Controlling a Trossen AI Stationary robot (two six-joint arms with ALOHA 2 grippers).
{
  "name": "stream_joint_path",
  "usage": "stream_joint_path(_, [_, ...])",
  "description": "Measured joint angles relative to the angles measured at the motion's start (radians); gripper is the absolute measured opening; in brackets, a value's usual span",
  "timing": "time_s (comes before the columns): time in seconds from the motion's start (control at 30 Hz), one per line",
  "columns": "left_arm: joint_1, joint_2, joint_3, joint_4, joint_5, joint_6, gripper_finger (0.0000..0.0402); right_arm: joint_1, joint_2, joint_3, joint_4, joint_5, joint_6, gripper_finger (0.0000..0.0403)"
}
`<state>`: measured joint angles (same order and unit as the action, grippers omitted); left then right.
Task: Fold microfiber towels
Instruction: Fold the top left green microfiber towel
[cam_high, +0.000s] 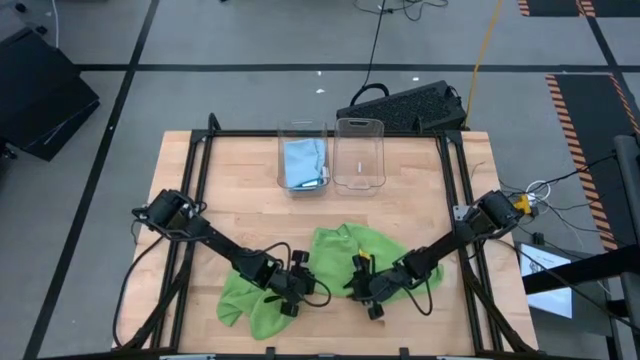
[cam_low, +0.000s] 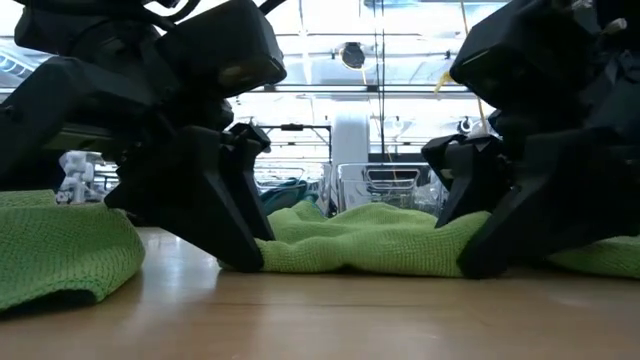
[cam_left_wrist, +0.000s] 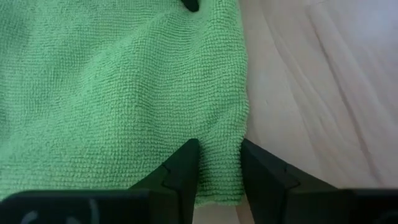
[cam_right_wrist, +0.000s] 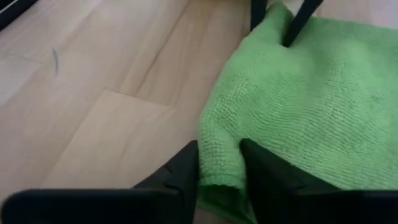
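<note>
On the green towel (cam_high: 330, 262), both pincers closing: left (cam_high: 296, 283), right (cam_high: 362, 286).

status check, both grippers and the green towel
Left gripper closing on lime green microfiber towel edge. Right gripper closing on its edge too. Nothing in the way.

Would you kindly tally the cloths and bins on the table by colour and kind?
Green towels: 1 crumpled spread, possibly more than one cloth
Blue towels: 1, inside the left bin
Clear bins: 2
Total: 4
</note>
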<state>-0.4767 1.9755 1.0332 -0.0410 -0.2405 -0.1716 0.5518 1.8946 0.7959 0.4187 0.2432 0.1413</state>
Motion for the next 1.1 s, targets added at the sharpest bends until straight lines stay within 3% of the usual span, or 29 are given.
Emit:
stream_joint_path(0.1, [0.000, 0.000, 0.000, 0.002, 0.000, -0.006, 0.0095, 0.000, 0.000, 0.000, -0.001, 0.005, 0.001, 0.0063])
stream_joint_path(0.27, [0.001, -0.010, 0.001, 0.006, 0.017, -0.038, 0.0014, -0.001, 0.000, 0.000, -0.002, 0.008, 0.057, 0.0009])
stream_joint_path(0.47, [0.002, -0.103, -0.005, -0.019, 0.059, -0.170, 0.0011, -0.006, -0.077, -0.005, -0.029, -0.021, 0.267, 0.0009])
stream_joint_path(0.7, [0.007, -0.222, -0.003, -0.031, 0.161, -0.402, 0.0012, -0.011, -0.190, -0.004, -0.006, -0.124, 0.454, 0.0005])
stream_joint_path(0.97, [0.013, -0.297, -0.002, 0.057, 0.334, -0.504, 0.0014, -0.031, -0.240, -0.004, 0.027, -0.267, 0.546, 0.0006])
stream_joint_path(1.1, [0.015, -0.304, -0.002, 0.057, 0.344, -0.492, 0.0011, -0.035, -0.256, -0.004, 0.022, -0.275, 0.554, 0.0006])
